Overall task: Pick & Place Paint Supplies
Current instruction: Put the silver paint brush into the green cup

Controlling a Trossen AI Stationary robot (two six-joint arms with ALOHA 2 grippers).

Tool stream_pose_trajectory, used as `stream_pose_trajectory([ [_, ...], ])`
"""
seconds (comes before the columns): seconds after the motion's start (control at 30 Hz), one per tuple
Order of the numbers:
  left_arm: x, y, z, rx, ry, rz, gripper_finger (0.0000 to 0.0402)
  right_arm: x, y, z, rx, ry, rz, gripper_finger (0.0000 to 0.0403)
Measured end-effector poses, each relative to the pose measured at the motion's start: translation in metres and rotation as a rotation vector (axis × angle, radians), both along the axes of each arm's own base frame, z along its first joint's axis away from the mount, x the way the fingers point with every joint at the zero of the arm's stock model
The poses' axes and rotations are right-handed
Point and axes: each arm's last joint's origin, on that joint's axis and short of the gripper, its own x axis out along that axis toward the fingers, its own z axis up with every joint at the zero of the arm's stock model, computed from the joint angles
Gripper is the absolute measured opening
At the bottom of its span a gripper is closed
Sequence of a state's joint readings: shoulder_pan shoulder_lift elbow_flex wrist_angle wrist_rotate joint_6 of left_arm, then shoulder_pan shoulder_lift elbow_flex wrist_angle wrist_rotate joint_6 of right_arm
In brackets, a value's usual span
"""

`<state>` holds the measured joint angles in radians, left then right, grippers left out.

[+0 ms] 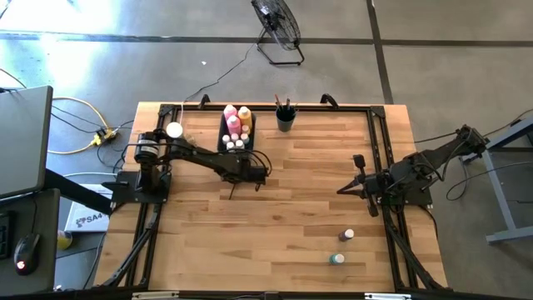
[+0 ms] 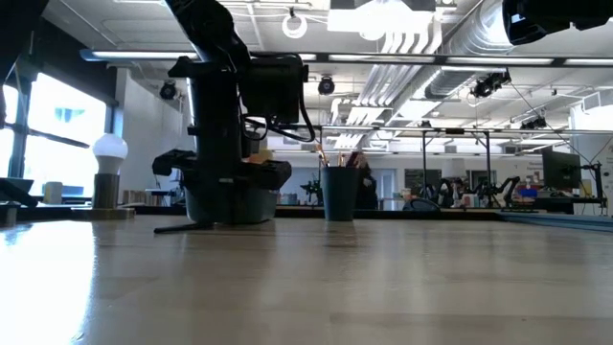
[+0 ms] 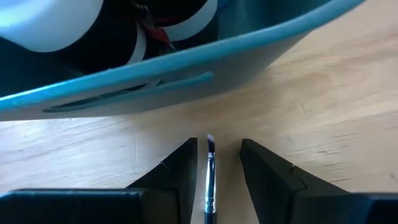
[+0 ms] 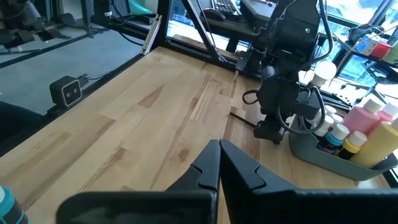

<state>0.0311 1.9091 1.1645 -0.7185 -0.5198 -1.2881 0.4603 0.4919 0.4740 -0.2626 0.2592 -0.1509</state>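
Note:
A thin dark-handled paintbrush (image 3: 210,180) lies on the wooden table just in front of the grey tray (image 1: 221,133). Its bristle end points at the tray and its handle (image 1: 231,193) trails toward the near edge. My left gripper (image 3: 219,144) is low over it and open, slanting down, with one finger on each side of the brush and a gap showing on both sides. The tray holds a pink bottle (image 1: 231,112), a yellow bottle (image 1: 245,115) and small white-capped bottles (image 1: 236,143). My right gripper (image 1: 343,190) waits shut at the table's right side.
A dark cup (image 1: 286,121) with brushes stands at the far edge, right of the tray. Two small bottles (image 1: 348,236) (image 1: 336,259) stand near the front right. A white knob on a tan base (image 1: 173,130) sits left of the tray. Black frame rails (image 1: 379,150) run along the table's sides.

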Motion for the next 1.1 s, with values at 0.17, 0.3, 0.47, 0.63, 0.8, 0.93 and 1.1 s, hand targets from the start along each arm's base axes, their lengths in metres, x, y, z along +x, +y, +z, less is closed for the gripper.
stream_pose_trajectory([
  [0.17, 0.000, 0.000, 0.000, -0.001, -0.004, 0.000, 0.0082, 0.000, 0.000, 0.000, -0.001, 0.001, 0.000, 0.0002],
  [0.3, 0.000, 0.000, -0.001, -0.001, -0.003, 0.001, 0.0045, 0.000, 0.000, 0.000, -0.001, 0.001, 0.000, 0.0002],
  [0.47, 0.000, 0.001, -0.001, 0.000, 0.004, -0.002, 0.0011, 0.000, 0.000, 0.000, -0.001, 0.002, 0.000, 0.0002],
  [0.63, 0.000, 0.001, -0.001, -0.002, 0.009, -0.005, 0.0002, 0.000, 0.000, 0.000, -0.001, 0.003, 0.000, 0.0002],
  [0.8, 0.001, -0.001, -0.001, -0.008, 0.023, -0.063, 0.0001, 0.000, 0.000, 0.000, -0.002, 0.003, 0.000, 0.0002],
  [0.93, 0.005, -0.005, 0.002, -0.002, 0.024, -0.106, 0.0000, 0.000, 0.000, 0.000, -0.002, 0.003, 0.000, 0.0002],
  [1.1, 0.017, -0.010, 0.013, 0.001, -0.017, -0.168, 0.0000, 0.000, 0.000, -0.001, -0.001, 0.006, -0.001, 0.0002],
])
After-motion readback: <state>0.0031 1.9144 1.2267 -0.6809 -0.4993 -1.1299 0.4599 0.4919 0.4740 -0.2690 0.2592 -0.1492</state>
